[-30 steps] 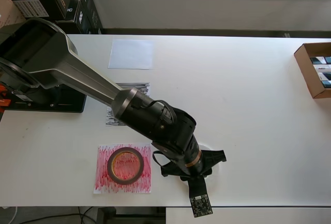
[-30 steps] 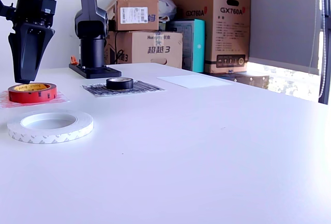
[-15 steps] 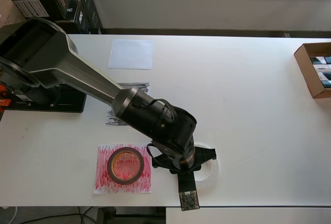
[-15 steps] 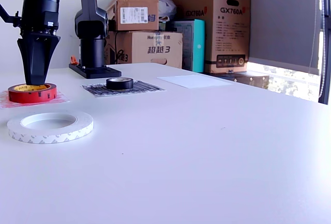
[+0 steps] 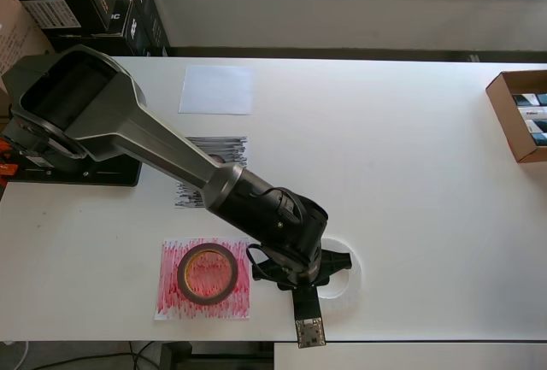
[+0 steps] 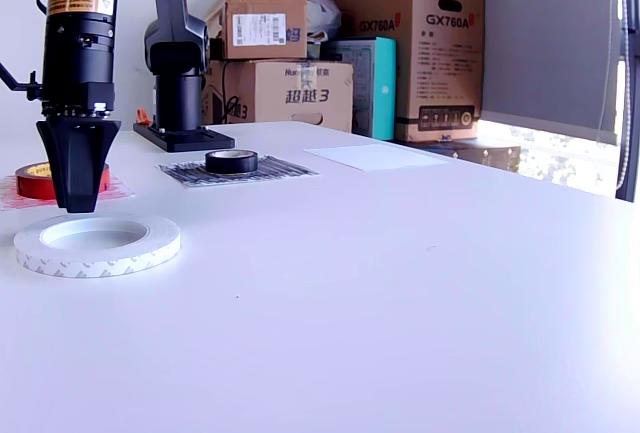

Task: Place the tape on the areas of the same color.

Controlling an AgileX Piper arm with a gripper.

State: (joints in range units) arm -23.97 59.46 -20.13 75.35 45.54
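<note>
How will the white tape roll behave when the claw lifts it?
The white tape roll lies flat, wide and low, so it probably will not roll. Its thin ring looks light, and may flex or tilt if pinched on one wall.

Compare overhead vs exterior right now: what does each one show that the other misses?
Overhead only: the open box at the table's right edge, and the red sheet in full. Exterior only: the black tape on the black sheet, hidden by the arm overhead, and the whole white tape. Both: the red tape on red, the white sheet bare, and the gripper over the white tape.
</note>
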